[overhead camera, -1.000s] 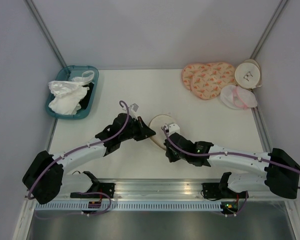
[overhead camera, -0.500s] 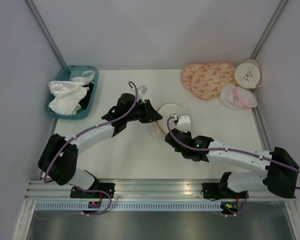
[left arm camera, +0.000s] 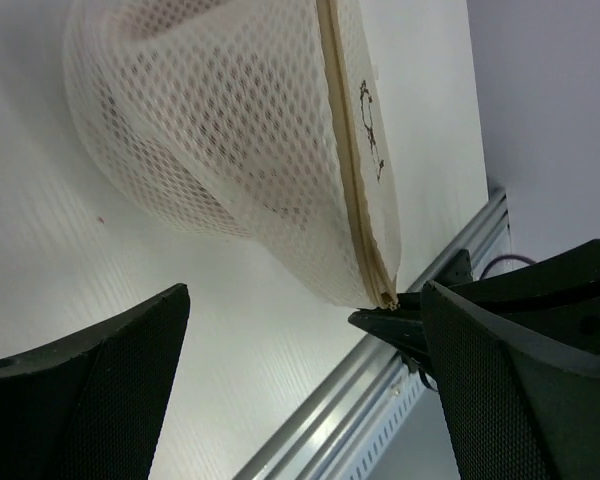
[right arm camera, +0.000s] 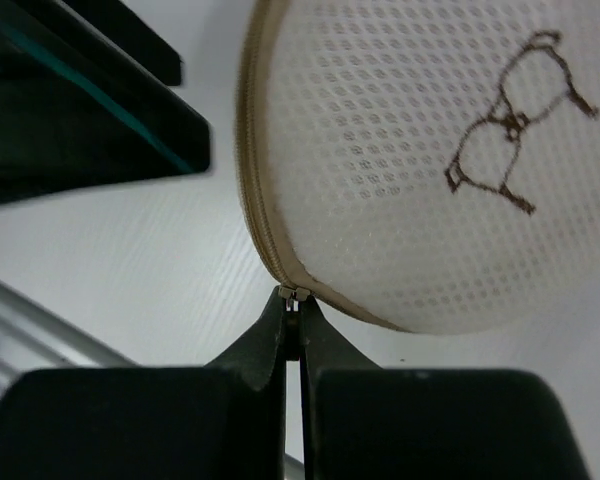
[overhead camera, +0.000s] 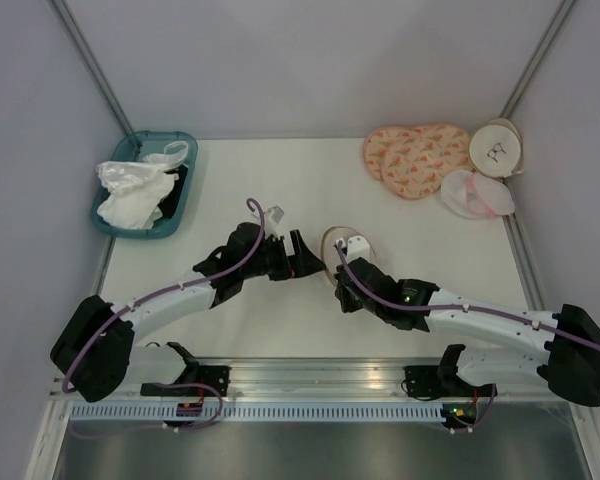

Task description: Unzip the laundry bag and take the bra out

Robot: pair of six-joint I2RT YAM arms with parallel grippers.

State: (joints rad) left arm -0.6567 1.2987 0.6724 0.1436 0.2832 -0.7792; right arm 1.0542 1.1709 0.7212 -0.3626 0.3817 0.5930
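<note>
Table [overhead camera: 280, 185]: teal basket [overhead camera: 185, 200], peach pad [overhead camera: 412, 158], pink-white pouch [overhead camera: 475, 196], laundry bag [overhead camera: 332, 240].

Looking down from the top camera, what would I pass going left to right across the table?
teal basket of white cloths → left gripper → laundry bag → peach patterned pad → white-and-pink mesh pouch

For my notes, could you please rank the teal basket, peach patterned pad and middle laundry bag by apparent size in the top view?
1. teal basket
2. peach patterned pad, only slightly smaller
3. laundry bag, smallest
</note>
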